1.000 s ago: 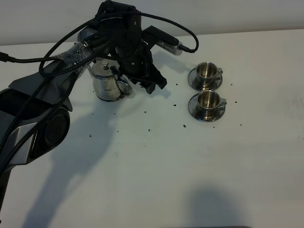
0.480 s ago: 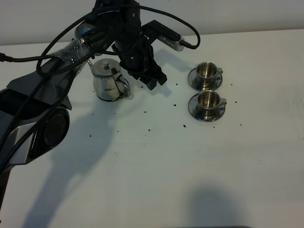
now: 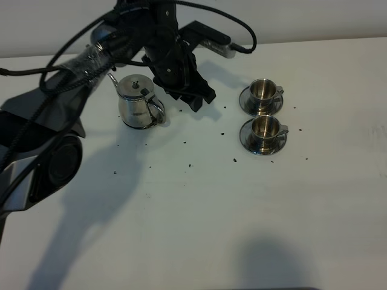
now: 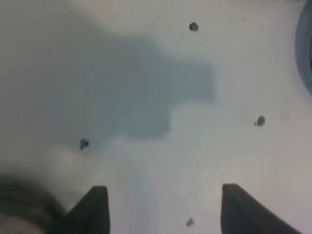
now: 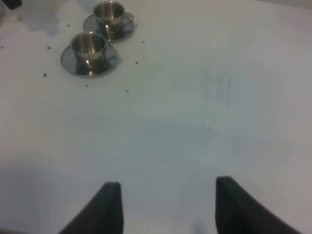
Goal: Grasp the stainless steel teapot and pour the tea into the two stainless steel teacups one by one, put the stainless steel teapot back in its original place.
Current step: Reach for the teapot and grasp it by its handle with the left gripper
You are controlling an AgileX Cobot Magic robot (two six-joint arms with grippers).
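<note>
The stainless steel teapot stands upright on the white table, in the upper left of the high view. Its lid is on. Its loop handle points to the right and its thin spout points to the upper left.

The left claw hangs just to the right of the handle, near it but not touching. Its two fingers are spread wide and hold nothing. In the left wrist view the left claw has only bare table and a few dark specks in front of it.

The two teacups sit at the upper right of the middle, well apart from the teapot. The far cup is behind the near cup. Each one stands on its own round saucer, and the two saucers are just beside each other. Both little handles point right. The insides look shiny and dark, and I cannot tell if there is tea in them.

The back edge of the table runs along the top of the frame, close behind the teapot and the black arm. The whole lower half of the frame is open table, and there is open room to the right of the cups too. Small specks lie scattered between the teapot and the cups.

The right claw shows only in its own wrist view. Its fingers are wide apart, with nothing in them, over bare table and well away from the cups.
</note>
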